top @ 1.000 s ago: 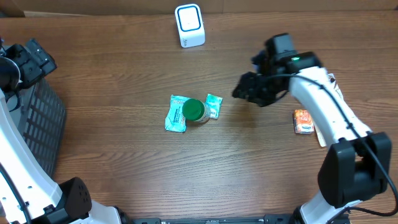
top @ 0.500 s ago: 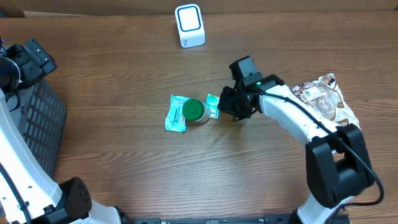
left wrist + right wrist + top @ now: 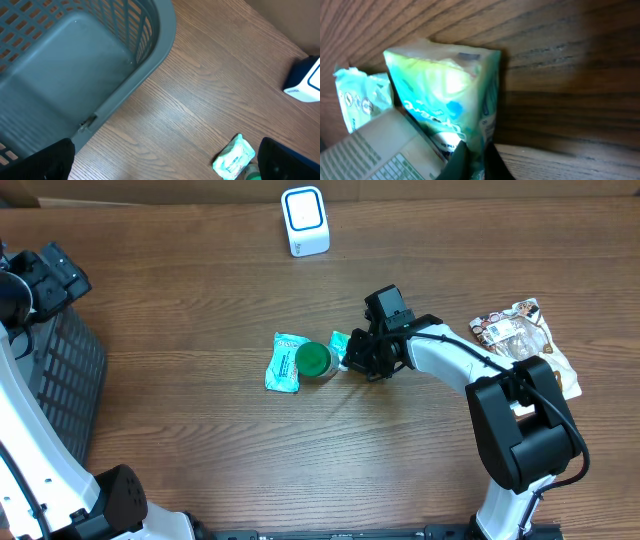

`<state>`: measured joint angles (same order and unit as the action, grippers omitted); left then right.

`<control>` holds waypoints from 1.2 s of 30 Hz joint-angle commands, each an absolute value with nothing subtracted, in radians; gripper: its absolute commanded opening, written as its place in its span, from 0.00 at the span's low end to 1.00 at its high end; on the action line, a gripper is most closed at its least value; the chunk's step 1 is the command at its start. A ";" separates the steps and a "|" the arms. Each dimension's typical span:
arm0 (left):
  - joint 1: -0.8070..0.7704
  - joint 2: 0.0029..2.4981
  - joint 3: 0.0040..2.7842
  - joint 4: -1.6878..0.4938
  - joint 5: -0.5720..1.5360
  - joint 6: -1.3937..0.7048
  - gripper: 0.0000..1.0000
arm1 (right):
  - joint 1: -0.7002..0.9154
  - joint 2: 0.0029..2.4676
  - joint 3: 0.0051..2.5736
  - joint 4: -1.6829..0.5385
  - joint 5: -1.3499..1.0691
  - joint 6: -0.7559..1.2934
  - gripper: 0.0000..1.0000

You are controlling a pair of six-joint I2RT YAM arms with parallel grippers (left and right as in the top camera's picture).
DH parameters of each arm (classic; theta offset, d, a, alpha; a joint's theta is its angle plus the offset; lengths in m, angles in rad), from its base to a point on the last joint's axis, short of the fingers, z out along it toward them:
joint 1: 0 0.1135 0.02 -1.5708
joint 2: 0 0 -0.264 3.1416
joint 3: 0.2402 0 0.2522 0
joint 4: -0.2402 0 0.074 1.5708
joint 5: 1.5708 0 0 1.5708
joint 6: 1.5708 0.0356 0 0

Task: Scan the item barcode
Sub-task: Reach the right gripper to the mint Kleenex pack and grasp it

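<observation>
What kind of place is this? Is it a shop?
Probably a pretend shop checkout on a table: a white scanner, a grey basket, and a green packet pinched in the right claw.

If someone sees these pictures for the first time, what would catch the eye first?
The right gripper is shut on a small green packet near the middle of the table, right beside a green-capped bottle and a second packet. A white scanner stands at the far edge. A grey basket sits at the left.
</observation>
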<state>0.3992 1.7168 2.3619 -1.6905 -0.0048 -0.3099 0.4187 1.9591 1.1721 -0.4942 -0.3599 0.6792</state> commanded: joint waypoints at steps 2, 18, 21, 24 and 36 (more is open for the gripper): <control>0.399 1.702 2.374 -1.689 -0.010 -0.292 1.00 | 0.411 1.981 1.193 -0.563 -0.328 0.631 0.04; 0.399 1.702 2.374 -1.689 -0.010 -0.292 1.00 | 0.333 1.947 1.434 -1.021 -0.110 0.338 0.04; 0.399 1.702 2.374 -1.689 -0.010 -0.292 1.00 | 0.312 1.947 1.434 -1.028 -0.352 -0.074 0.04; 0.399 1.702 2.374 -1.689 -0.010 -0.292 1.00 | 0.295 1.948 1.433 -1.073 -0.448 -0.334 0.04; 0.399 1.702 2.374 -1.689 -0.010 -0.292 1.00 | 0.245 1.948 1.425 -0.981 -0.278 0.142 1.00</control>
